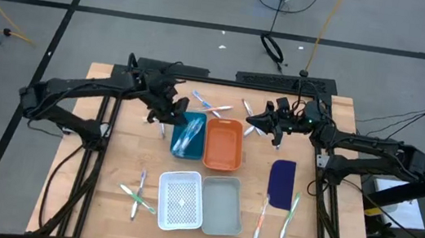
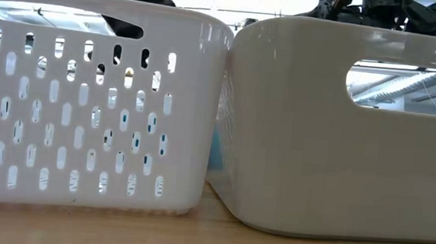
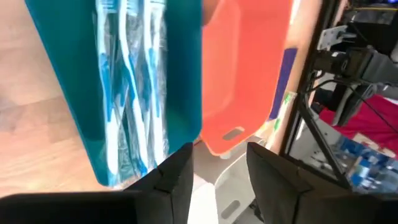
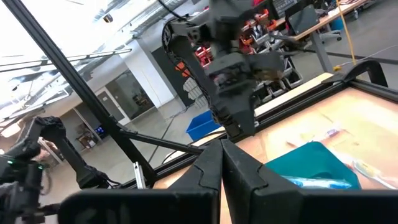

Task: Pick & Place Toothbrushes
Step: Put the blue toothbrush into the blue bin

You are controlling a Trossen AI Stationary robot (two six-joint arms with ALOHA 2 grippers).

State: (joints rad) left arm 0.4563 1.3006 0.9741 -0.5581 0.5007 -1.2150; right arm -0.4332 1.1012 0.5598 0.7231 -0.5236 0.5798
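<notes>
A: Where are your claws?

B: My left gripper (image 1: 170,115) hangs at the teal tray's (image 1: 188,135) far-left edge, fingers (image 3: 177,174) spread, nothing between them. My right gripper (image 1: 251,125) is pressed together, empty, just beside the orange tray's (image 1: 224,144) far-right corner.

A: The toothbrushes?

B: Several lie in the teal tray (image 3: 127,93). Several more lie on the wood (image 1: 208,104) beyond the trays, a few (image 1: 139,196) left of the white basket (image 1: 180,201), 2 (image 1: 276,214) right of the grey bin (image 1: 222,206), below the dark blue piece (image 1: 282,180).

A: Room to move?

B: The 4 containers crowd the middle; bare wood runs along both sides.

A: Anything hidden?

B: From the low camera the basket (image 2: 87,96) and bin (image 2: 342,124) block nearly all; teal, the ceiling and a dark arm show through the holes. My right wrist camera shows the left arm (image 4: 233,74) over the teal tray (image 4: 314,165).
</notes>
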